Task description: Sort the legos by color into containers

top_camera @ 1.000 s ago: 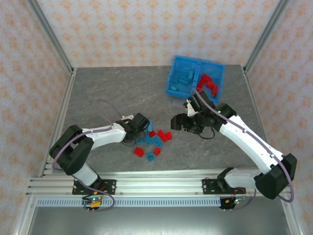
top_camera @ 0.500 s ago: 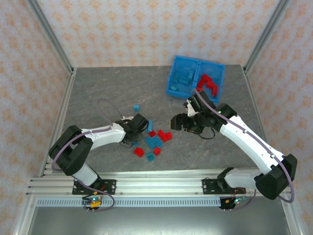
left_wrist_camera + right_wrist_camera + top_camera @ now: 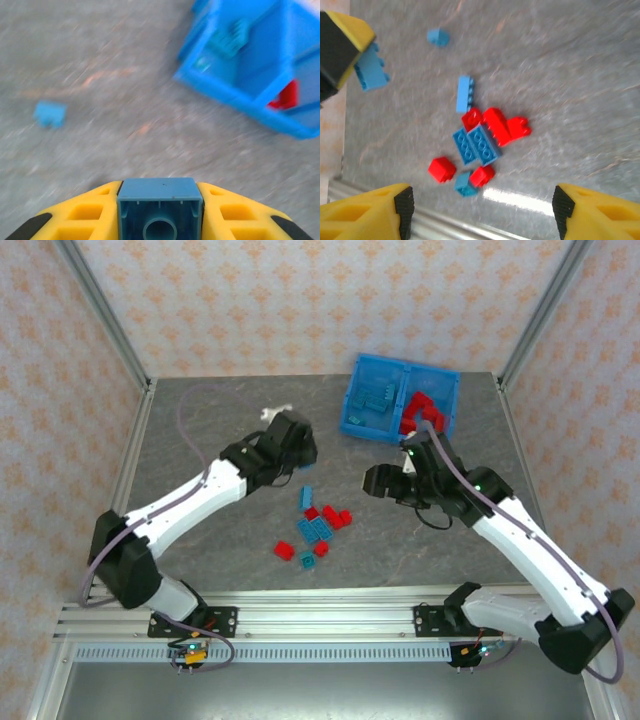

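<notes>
Top view, left hand (image 3: pixel 300 449) near the bin (image 3: pixel 352 410), right hand (image 3: pixel 379 483) beside loose legos (image 3: pixel 318 526) mid-desk (image 3: pixel 200 440), left wrist, left hand clenched on a blue brick (image 3: pixel 160 207), bin ahead, right wrist, right hand released above the legos.

Red and blue legos (image 3: pixel 480 145), blue bin (image 3: pixel 220 92), seemingly marbled grey table (image 3: pixel 400 550)

the right gripper (image 3: pixel 482 207) shows its two yellow fingers (image 3: pixel 375 212) at the near corners, black-padded, standing wide apart with nothing between them. on the grey table (image 3: pixel 570 75) lies a tight cluster of legos (image 3: pixel 480 142), red and blue bricks touching. a long blue brick (image 3: pixel 465 93) lies just beyond it, and a small blue piece (image 3: pixel 438 36) farther off. at far left, the left gripper (image 3: pixel 351 59) has a pale blue brick (image 3: pixel 370 75) against its tip.
</notes>
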Motion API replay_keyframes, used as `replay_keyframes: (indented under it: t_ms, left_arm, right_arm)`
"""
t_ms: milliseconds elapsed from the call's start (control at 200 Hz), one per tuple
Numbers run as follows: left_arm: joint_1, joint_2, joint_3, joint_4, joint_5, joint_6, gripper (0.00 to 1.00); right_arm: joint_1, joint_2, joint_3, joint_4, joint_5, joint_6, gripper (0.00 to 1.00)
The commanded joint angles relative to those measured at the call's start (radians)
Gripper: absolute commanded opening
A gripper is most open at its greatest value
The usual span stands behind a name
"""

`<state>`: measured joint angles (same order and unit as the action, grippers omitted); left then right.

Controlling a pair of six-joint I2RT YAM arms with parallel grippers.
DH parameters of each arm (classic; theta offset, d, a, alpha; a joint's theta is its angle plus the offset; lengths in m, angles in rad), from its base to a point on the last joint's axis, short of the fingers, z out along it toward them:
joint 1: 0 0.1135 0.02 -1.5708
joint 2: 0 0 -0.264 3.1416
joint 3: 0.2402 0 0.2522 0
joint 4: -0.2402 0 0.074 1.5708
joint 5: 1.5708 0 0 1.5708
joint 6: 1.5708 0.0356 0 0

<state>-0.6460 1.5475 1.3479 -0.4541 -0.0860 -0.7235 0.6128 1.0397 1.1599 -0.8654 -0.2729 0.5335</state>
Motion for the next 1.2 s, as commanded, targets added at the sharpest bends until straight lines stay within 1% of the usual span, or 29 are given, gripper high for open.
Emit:
replay_keyframes:
  t_ms: [0,135,175,255,285,335,380,470,541,596,641,676,711,781,911,976,1066,1156,1196]
  left_arm:
    - [-0.003,0.161,0.147,0.058,-0.025,0.075,0.27]
    - [-0.003,0.353,0.342,0.154,-0.047,0.131,0.27]
    - [-0.003,0.44,0.406,0.179,-0.054,0.15,0.27]
    - [-0.003,0.582,0.564,0.19,-0.066,0.183,0.27]
    - [-0.005,0.634,0.622,0.191,-0.073,0.224,0.27]
    - [-0.011,0.711,0.712,0.197,-0.11,0.256,0.28]
    - [-0.019,0.77,0.78,0.2,-0.171,0.27,0.28]
    - [-0.023,0.883,0.941,0.15,-0.219,0.26,0.28]
    - [-0.03,1.001,1.153,0.05,-0.285,0.256,0.3]
    - [-0.032,1.11,1.343,-0.024,-0.305,0.264,0.33]
    - [-0.033,1.183,1.468,-0.046,-0.315,0.271,0.35]
    - [-0.033,1.219,1.518,-0.036,-0.318,0.28,0.36]
    - [-0.033,1.231,1.525,-0.011,-0.328,0.285,0.37]
    - [-0.031,1.223,1.48,0.035,-0.36,0.279,0.4]
    - [-0.026,1.205,1.455,0.045,-0.353,0.284,0.63]
    - [-0.027,1.183,1.455,0.028,-0.339,0.293,0.71]
    - [-0.03,1.13,1.455,-0.022,-0.322,0.3,0.76]
    - [-0.027,1.042,1.451,-0.137,-0.242,0.279,0.76]
    - [-0.027,0.988,1.422,-0.171,-0.216,0.264,0.76]
  right_arm:
    - [0.004,-0.07,-0.033,-0.002,0.224,0.072,0.75]
    - [0.004,-0.159,-0.074,-0.037,0.281,0.099,0.76]
    - [0.004,-0.179,-0.088,-0.044,0.289,0.104,0.76]
    - [0.005,-0.21,-0.101,-0.065,0.292,0.108,0.76]
    - [0.004,-0.219,-0.103,-0.074,0.291,0.107,0.76]
    - [0.004,-0.231,-0.106,-0.091,0.293,0.103,0.76]
    - [0.004,-0.245,-0.112,-0.1,0.297,0.102,0.76]
    - [0.004,-0.271,-0.134,-0.113,0.303,0.102,0.76]
    - [0.004,-0.295,-0.157,-0.108,0.308,0.116,0.77]
    - [0.004,-0.315,-0.175,-0.091,0.304,0.126,0.77]
    - [0.004,-0.328,-0.185,-0.082,0.302,0.131,0.77]
    - [0.004,-0.336,-0.187,-0.082,0.302,0.134,0.78]
    - [0.004,-0.341,-0.184,-0.086,0.304,0.134,0.78]
    - [0.004,-0.35,-0.176,-0.103,0.313,0.134,0.78]
    - [0.004,-0.369,-0.167,-0.132,0.329,0.131,0.78]
    - [0.005,-0.372,-0.166,-0.132,0.331,0.129,0.79]
    - [0.004,-0.368,-0.166,-0.121,0.327,0.13,0.79]
    - [0.004,-0.363,-0.166,-0.114,0.317,0.14,0.79]
    - [0.004,-0.363,-0.164,-0.117,0.312,0.144,0.79]
